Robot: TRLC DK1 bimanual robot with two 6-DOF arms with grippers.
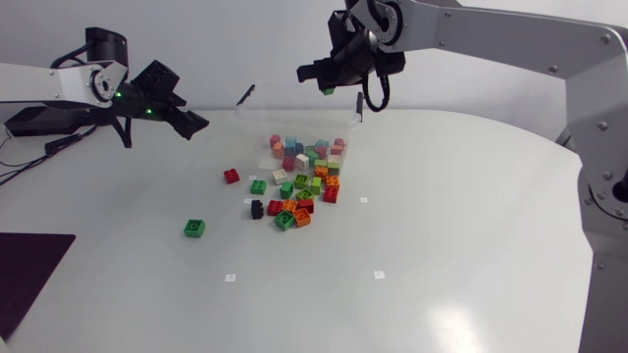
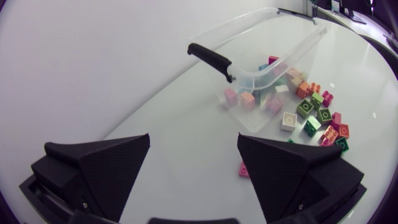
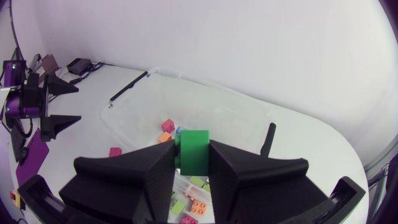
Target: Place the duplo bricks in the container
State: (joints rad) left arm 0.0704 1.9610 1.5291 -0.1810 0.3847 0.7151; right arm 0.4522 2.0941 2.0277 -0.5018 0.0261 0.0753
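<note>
head: right tool (image 1: pixel 326 82) above container (image 1: pixel 257 127), loose bricks (image 1: pixel 299 201) on table (image 1: pixel 442 245) in front of container | left wrist: left tool (image 2: pixel 194 168) spread apart, facing container | right wrist: right tool clamped on green brick (image 3: pixel 194 151) over container

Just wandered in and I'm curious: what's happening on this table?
Two robot arms are tidying toy bricks into a clear box. The right pincer grips a green brick, holding it above the box. The left pincer is open and empty, off to the box's side. Some bricks lie in the box; many more sit scattered on the table next to it.
</note>
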